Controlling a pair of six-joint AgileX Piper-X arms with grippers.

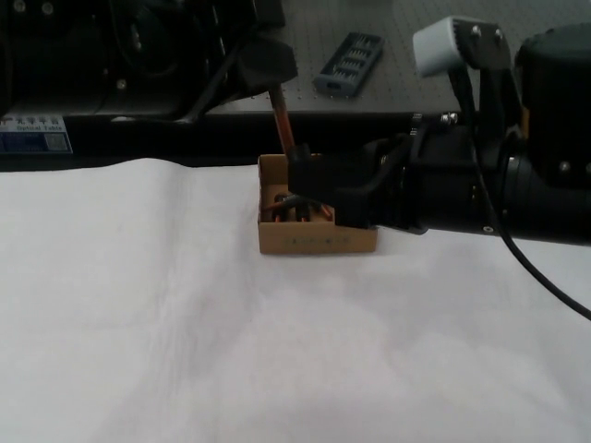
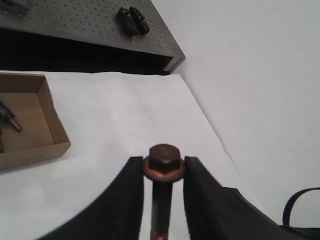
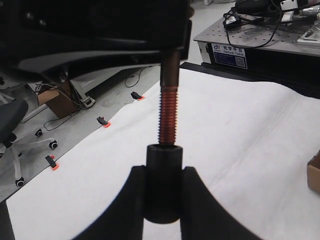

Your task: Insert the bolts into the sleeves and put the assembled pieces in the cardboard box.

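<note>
With my left gripper (image 2: 163, 167) closed on the bolt (image 2: 161, 202) and my right gripper (image 3: 163, 174) clamped round the sleeve (image 3: 163, 197) at upper centre, I should feed straight along their axis (threads barely entered), beside the cardboard box (image 1: 314, 243) mid-frame.

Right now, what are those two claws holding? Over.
Left gripper shut on bolt. Right gripper shut on sleeve. Bolt tip at sleeve mouth, nothing blocking.

White cloth (image 1: 185, 323), perforated metal table (image 2: 75, 25) behind

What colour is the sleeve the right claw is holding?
Black. The sleeve shows best in the right wrist view, at the threaded tip of the bolt.
</note>
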